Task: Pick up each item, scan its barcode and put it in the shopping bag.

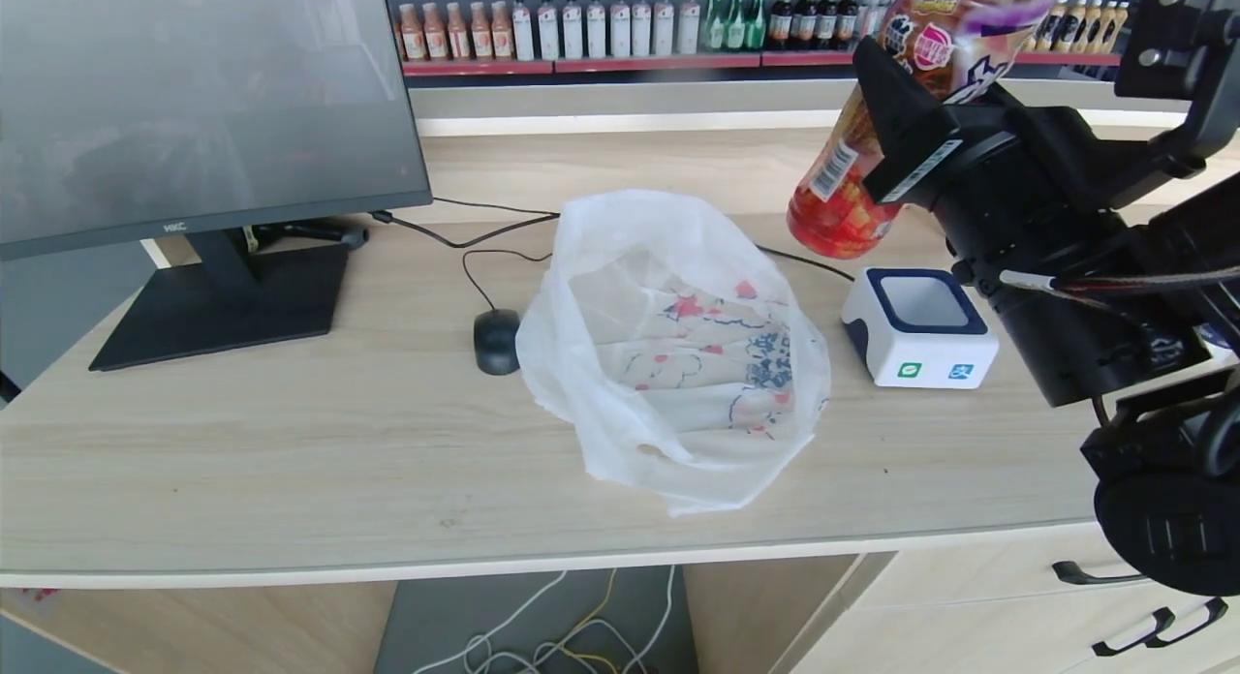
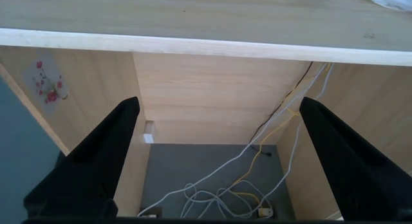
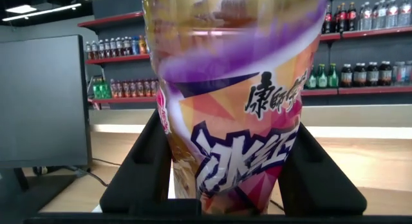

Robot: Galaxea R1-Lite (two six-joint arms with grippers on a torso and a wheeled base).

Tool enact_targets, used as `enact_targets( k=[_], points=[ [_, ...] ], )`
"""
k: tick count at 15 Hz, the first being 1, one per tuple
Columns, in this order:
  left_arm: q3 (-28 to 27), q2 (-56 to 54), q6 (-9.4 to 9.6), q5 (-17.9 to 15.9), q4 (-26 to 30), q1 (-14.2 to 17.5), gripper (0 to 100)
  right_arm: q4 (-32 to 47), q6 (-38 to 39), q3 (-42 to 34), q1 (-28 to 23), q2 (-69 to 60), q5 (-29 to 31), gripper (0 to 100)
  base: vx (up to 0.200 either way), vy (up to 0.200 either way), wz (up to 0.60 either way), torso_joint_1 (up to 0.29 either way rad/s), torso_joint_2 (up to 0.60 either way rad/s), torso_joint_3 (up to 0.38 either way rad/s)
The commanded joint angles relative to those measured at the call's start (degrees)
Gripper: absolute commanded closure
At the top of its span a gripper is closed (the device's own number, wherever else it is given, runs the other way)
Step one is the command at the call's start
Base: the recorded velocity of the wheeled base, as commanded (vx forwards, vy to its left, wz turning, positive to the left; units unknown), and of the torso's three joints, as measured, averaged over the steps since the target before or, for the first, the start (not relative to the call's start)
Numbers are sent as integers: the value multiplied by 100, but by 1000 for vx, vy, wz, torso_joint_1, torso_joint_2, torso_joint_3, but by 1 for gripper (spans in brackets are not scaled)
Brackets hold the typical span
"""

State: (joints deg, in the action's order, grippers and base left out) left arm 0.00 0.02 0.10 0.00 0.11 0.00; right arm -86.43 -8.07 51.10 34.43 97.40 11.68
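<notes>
Orange-red bottle is hanging tilted above the white scanner, right jaws clenching its middle. Shopping bag is lying open on the table beside the scanner. Left jaws are gaping wide by the table's front edge.

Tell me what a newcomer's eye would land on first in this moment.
The tall plastic bottle of orange-red drink with a purple-and-orange label, clamped in the right end effector, hangs tilted above the white box-shaped scanner at the right of the pale wooden counter. Mid-counter sits the open white translucent plastic shopping bag.
</notes>
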Motion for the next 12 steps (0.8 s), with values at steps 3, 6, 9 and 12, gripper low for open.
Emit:
enact_targets(
  k=[3, 6, 9, 12],
  points=[
    [0, -2, 8, 0, -11, 0, 0, -5, -2, 14, 29, 244, -8, 100, 0, 0, 0, 0, 0, 0],
    [0, 6, 8, 0, -2, 0, 0, -49, 16, 23, 249, 402, -16, 100, 0, 0, 0, 0, 0, 0],
    [0, -2, 8, 0, -2, 0, 0, -49, 16, 14, 266, 481, -113, 100, 0, 0, 0, 0, 0, 0],
    [0, -2, 8, 0, -2, 0, 0, -40, 7, 14, 398, 789, -140, 100, 0, 0, 0, 0, 0, 0]
  ],
)
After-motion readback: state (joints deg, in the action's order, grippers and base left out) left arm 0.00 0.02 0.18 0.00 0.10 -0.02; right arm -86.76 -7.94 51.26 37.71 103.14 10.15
